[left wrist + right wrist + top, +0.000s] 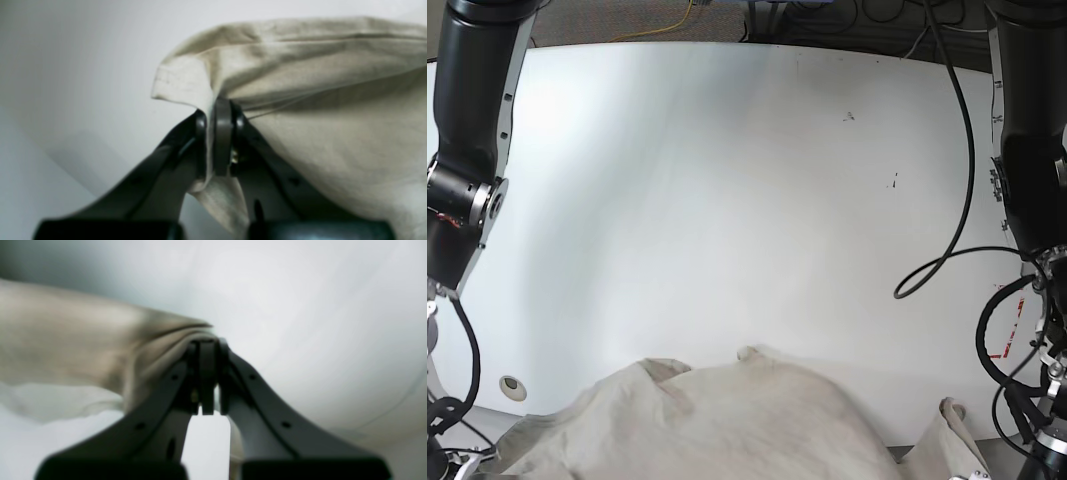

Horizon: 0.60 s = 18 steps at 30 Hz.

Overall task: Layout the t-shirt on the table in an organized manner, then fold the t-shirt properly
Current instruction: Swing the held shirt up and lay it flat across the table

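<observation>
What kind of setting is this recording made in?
Most likely a robotics lab workbench: a large glossy white table flanked by two black robot arms, loose cables trailing across its edge, red tape marks on the surface, and a beige t-shirt as the test item.

Base: you look down from high over the surface (727,200), wide, arms at both edges.
Wrist views: you sit close behind each claw, facing along it.
Shared: t-shirt (717,420).
</observation>
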{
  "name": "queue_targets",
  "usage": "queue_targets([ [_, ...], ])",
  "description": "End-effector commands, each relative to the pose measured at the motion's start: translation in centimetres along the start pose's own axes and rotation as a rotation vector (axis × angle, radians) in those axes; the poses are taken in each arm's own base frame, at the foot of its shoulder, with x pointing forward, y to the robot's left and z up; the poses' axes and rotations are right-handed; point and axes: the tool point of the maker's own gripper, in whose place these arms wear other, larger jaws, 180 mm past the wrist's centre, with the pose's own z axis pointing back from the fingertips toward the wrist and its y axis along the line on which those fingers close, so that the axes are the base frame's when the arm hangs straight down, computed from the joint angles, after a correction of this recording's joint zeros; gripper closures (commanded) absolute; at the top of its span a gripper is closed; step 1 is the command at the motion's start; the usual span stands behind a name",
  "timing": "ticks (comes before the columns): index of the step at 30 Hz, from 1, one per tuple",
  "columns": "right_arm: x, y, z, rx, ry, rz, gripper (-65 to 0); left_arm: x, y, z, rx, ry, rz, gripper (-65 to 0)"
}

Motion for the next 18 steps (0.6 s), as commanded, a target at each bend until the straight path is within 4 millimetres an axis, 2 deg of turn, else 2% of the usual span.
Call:
queue_targets([
  [1, -0.8, -0.9, 1.8, -0.049, 0.017, 0.056, 0.0, 0.6, 0.5, 1.2, 0.032, -0.022, -0.003, 0.0],
  [4, -2.8, 1.0, 2.8, -0.04, 0.048, 0.093, 0.0, -0.9, -0.4, 2.8, 0.029, 0.012, 0.012, 0.0],
  [10, -7.8, 3.9, 6.3, -0.045, 0.137, 0.128, 0.0, -3.6, -5.7, 6.3, -0.06, 0.082, 0.035, 0.0],
  [15, -11.7, 7.2, 9.1, -0.01, 0.207, 0.136, 0.0, -7.4, -9.4, 10.8, -0.115, 0.21, 0.077, 0.0],
  [18, -14.5, 9.7, 10.4, 0.024, 0.256, 0.087, 0.0, -9.8, -12.6, 13.6, -0.163, 0.293, 0.138, 0.0],
])
